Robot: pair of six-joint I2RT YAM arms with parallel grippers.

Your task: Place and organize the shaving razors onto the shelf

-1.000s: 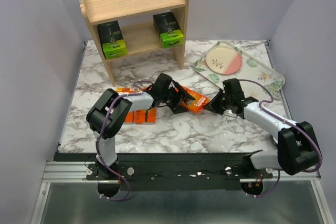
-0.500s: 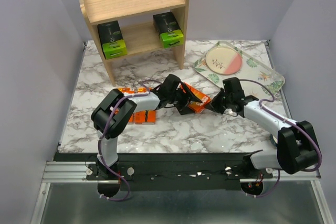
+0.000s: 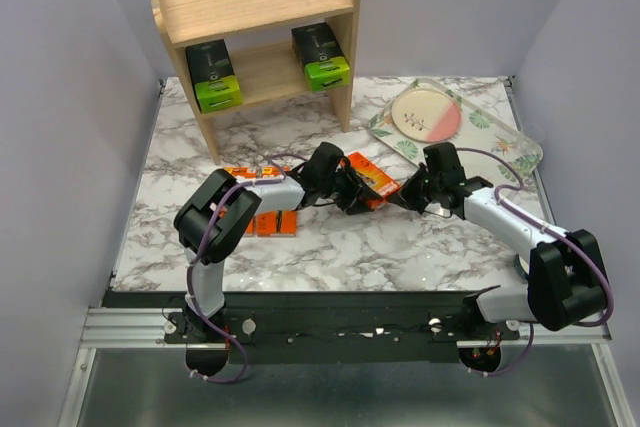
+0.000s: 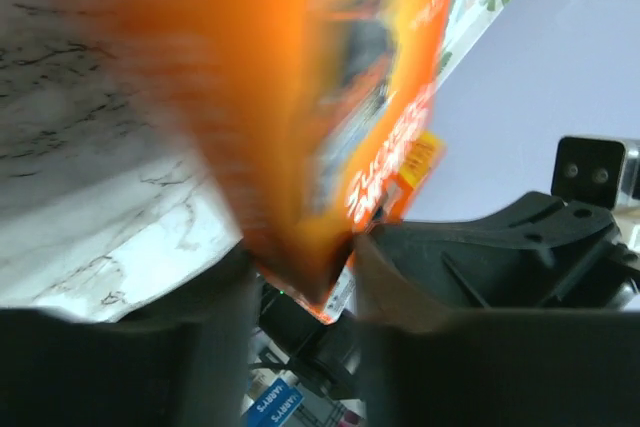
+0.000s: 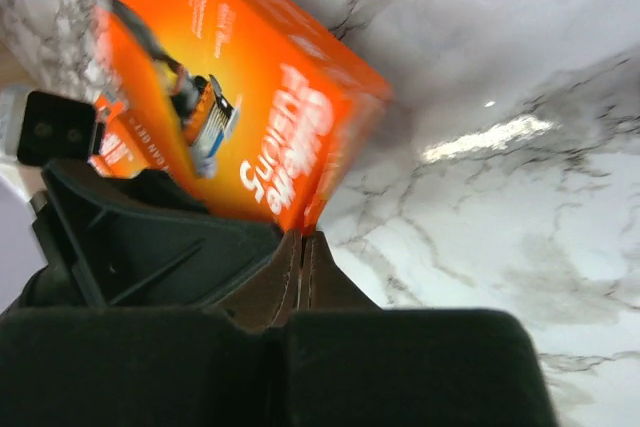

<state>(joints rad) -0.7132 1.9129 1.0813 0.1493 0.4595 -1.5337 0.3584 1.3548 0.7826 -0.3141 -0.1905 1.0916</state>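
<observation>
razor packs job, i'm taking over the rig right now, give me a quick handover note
Left gripper: shut on one bright orange razor pack, tilted, mid-table.
Right gripper: shut, holding nothing, tips against that pack's edge.
Done: two dark grey packs with lime-green ends sit on the lower tier of the light wooden two-tier shelf.
Left: shelve the gripped pack, then the other orange packs lying on the marble table by the left arm. Nothing is on the upper tier.
</observation>
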